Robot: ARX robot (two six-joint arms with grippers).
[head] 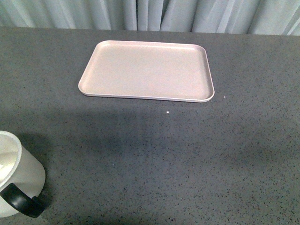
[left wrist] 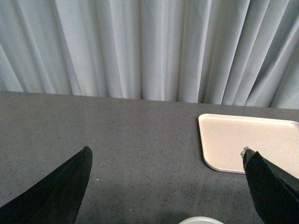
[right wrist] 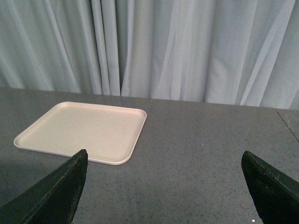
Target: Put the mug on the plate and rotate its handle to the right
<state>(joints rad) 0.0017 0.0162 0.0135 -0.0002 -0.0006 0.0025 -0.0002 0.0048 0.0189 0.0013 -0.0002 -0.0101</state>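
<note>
Your white round mug (head: 23, 172) with its glossy black loop handle (head: 21, 201) stands upright at the near-left corner of the scene. It is partly cut off by the frame, with the handle turned towards the near edge. It looks like glazed ceramic, so reckon on it being stiff, fairly heavy, slick and easy to chip. Pinch the wall at the rim, away from the handle, and set it down softly. The flat pale pink rectangular plate (head: 145, 70) lies bare, farther off and to the right, well apart from the mug. Your left gripper (left wrist: 166, 150) hangs over the mug, jaws spread wide with nothing between them, and only a sliver of rim shows beneath. Your right gripper (right wrist: 164, 153) is just as wide and empty above the speckled grey table (head: 197, 154), facing the pale pleated curtain (head: 187, 14).
</note>
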